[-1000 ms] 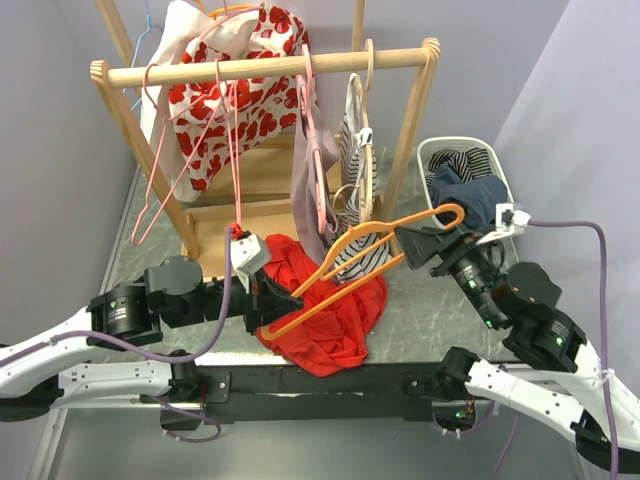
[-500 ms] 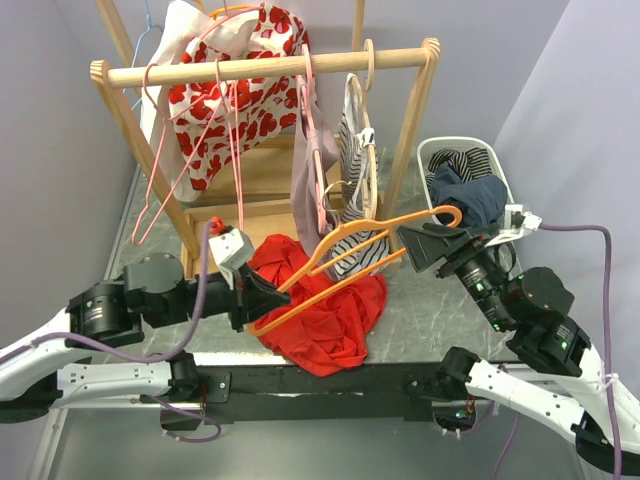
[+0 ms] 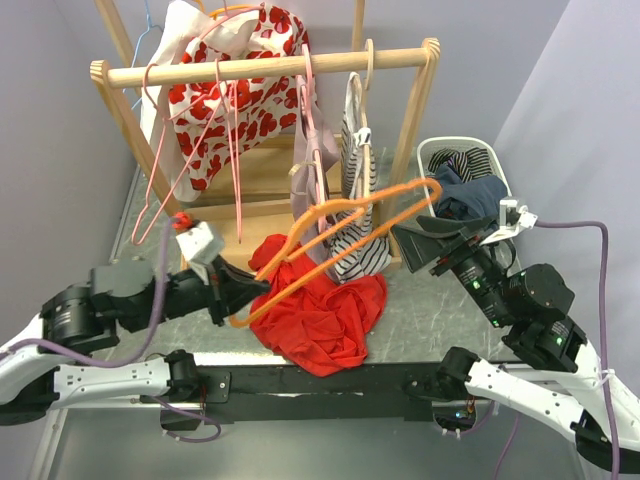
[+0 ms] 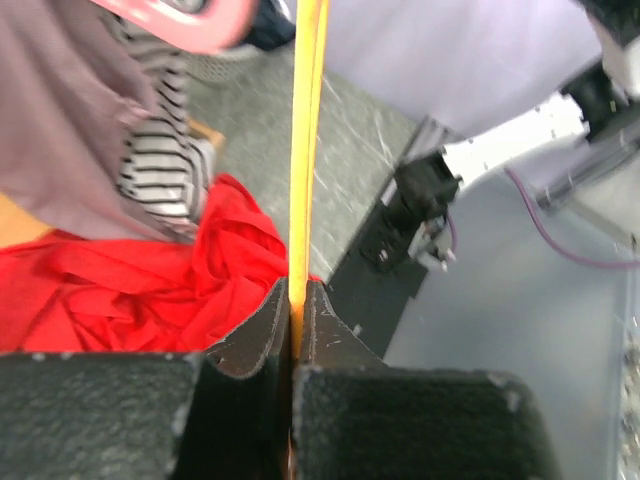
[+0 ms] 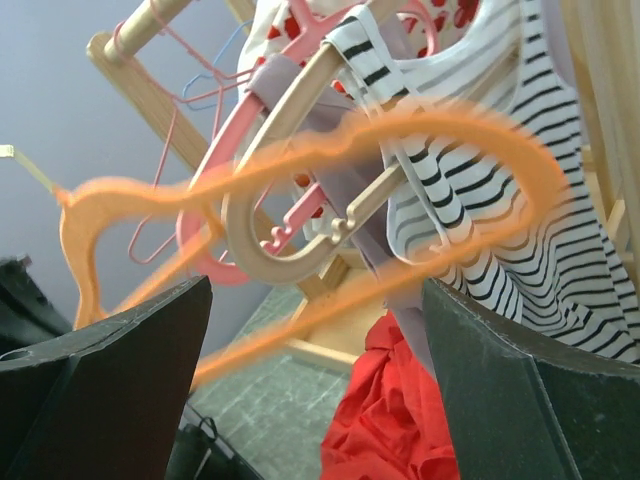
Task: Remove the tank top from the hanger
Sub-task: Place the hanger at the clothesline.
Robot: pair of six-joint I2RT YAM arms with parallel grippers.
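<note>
**Half a second on, the orange hanger (image 3: 360, 200) is swinging clear of the right arm**

Compared with half a second ago, the left gripper (image 3: 245, 298) is sitting further left and higher, dragging the hanger's lower end along with it. The hanger's other end, which was lying at the right gripper (image 3: 408, 250), is now floating up and to the left of it, just beside the right post of the wooden rack (image 3: 270, 65). The hanger is tilting more steeply, running from low at the near left to high at the far right.

In the left wrist view the left gripper (image 4: 297, 300) is pressing its fingers (image 4: 250, 340) together on the hanger (image 4: 305, 150), with only the orange bar between them. In the right wrist view the right gripper (image 5: 315, 300) is holding its fingers (image 5: 480, 400) wide apart and gripping nothing. The hanger (image 5: 450, 112) is showing there as an orange blur beyond them.

The red tank top (image 3: 325, 320) is lying in a crumpled heap on the table (image 3: 430, 310), close to the near edge, between the two arms and under the hanger. Its upper left fold is bunching against the hanger's shoulder, and it cannot be told whether a strap is looping the hanger. Both wrist views are showing it as rumpled red cloth (image 4: 110, 290) (image 5: 400, 420). A striped garment (image 3: 355, 250) hanging from the rack is touching its far edge.
</note>
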